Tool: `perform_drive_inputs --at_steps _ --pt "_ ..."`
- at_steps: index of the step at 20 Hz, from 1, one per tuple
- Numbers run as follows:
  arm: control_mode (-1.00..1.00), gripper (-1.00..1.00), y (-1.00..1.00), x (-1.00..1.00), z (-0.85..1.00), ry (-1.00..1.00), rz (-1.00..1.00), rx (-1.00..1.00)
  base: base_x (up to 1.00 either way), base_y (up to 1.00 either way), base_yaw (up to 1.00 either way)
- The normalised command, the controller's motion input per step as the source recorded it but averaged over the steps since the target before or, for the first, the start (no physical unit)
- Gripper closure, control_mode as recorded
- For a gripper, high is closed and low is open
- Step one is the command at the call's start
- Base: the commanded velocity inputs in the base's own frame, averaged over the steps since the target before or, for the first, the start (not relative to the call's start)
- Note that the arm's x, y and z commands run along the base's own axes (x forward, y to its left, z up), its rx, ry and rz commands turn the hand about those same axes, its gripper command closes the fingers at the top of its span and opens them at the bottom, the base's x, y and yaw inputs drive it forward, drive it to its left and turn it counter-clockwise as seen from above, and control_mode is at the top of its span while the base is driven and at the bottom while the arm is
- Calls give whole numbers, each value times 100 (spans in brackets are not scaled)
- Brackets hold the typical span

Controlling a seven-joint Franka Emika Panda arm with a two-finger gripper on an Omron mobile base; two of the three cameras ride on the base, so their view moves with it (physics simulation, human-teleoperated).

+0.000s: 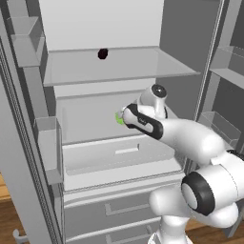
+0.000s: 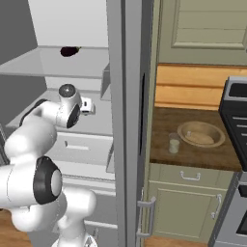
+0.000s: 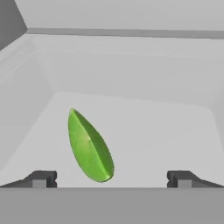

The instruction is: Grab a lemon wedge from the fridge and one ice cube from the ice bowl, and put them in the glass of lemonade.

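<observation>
The fridge (image 1: 186, 33) stands open, and my arm reaches onto its middle white shelf. There lies the lemon wedge (image 3: 89, 146), a small bright green piece, also seen as a green speck (image 1: 118, 117) just beyond my hand. My gripper (image 3: 111, 179) is open, with the wedge on the shelf between the lines of its fingertips (image 3: 41, 178), left of centre and close ahead, untouched. On the wooden counter to the right of the fridge stand the glass of lemonade (image 2: 174, 144) and, beside it, the tan ice bowl (image 2: 200, 133) with a pale mound inside.
A small dark round item (image 1: 102, 54) sits on the glass shelf above. Door bins (image 1: 47, 143) flank the opening on both sides. The fridge's door edge (image 2: 128, 120) stands between the arm and the counter. A stove (image 2: 236, 120) borders the counter on the right.
</observation>
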Motion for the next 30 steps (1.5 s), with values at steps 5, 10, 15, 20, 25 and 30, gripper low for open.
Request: perform_drive_inputs --at_steps 5,10,15,20,25,30 --pt "-100 -100 6 23 -10 2 3 -4 0 0 0" --pt "-100 -100 8 21 -36 0 5 0 0 0 0" --pt "-100 -100 11 17 -19 0 5 -1 0 0 0" --pt "-100 -100 12 21 7 1 0 -4 0 0 0" --pt "-100 -100 17 16 0 8 9 -5 0 0 0" --pt "-100 -100 8 4 -4 1 13 -3 0 0 0"
